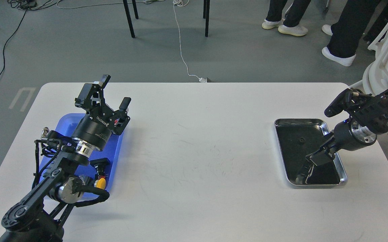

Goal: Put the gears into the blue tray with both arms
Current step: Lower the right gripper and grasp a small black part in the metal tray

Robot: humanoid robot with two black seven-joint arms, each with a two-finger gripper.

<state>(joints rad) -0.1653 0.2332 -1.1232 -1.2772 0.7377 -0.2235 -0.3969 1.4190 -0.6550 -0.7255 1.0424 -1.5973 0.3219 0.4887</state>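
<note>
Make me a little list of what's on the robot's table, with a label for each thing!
table: white
blue tray: at the left, under the left arm
yellow button: in the blue tray
silver tray: at the right, black inside
gear: tiny, in the silver tray
left gripper: open, raised
right gripper: low over the silver tray, fingers unclear

White "ROBOTIQ" lettering reads on my left gripper [115,90] body — upside down from my view. Smaller print below it illegible; nothing else readable.
</note>
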